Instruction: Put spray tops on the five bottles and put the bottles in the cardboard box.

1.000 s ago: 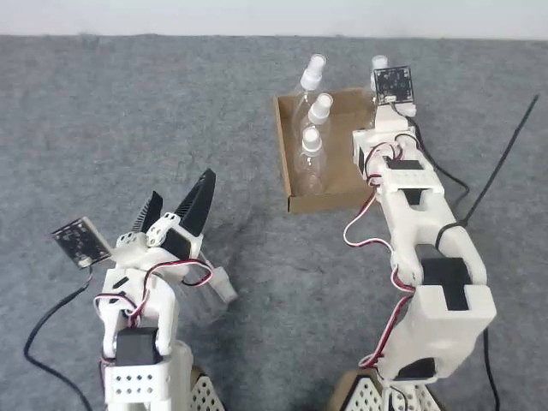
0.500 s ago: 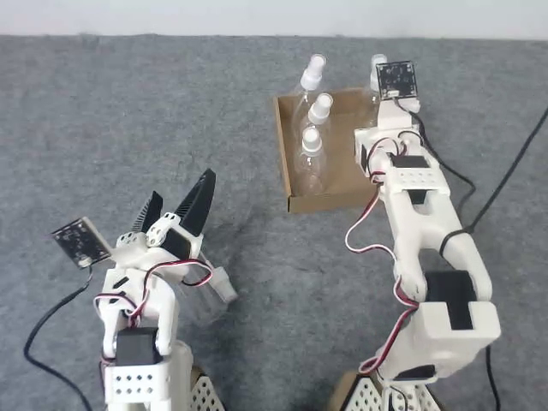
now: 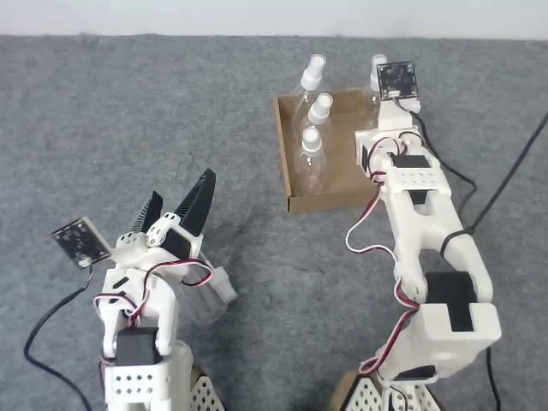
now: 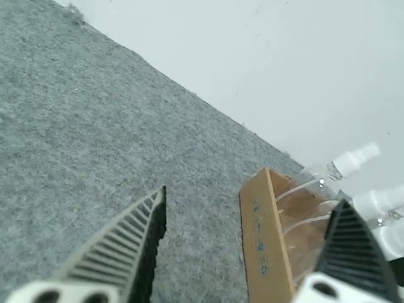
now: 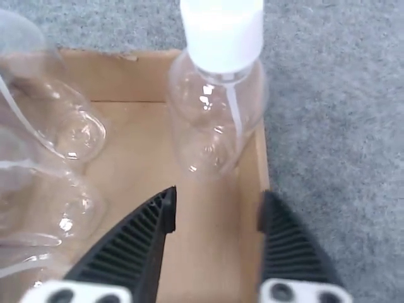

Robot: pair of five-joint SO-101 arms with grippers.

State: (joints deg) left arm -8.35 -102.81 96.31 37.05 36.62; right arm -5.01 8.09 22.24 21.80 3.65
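The cardboard box [image 3: 291, 204] lies at the far middle of the grey mat. Three clear bottles with white spray tops [image 3: 313, 137] stand along its left side. A fourth capped bottle [image 5: 218, 120] stands in the box's far right corner. My right gripper [image 5: 214, 218] hangs open just short of that bottle, over the box floor, with nothing between its fingers. A fifth clear bottle with a white top [image 3: 224, 285] lies on the mat beside the left arm's base. My left gripper [image 3: 182, 188] is open and empty, raised at the near left and pointing toward the box [image 4: 259, 240].
Black cables [image 3: 501, 184] trail on the mat right of the right arm. The grey mat ends at a white strip [image 3: 171, 17] along the far side. Bare mat lies between the left gripper and the box.
The right arm moved slightly over the box and its cable shifted. The left arm and the bottles have stayed put.
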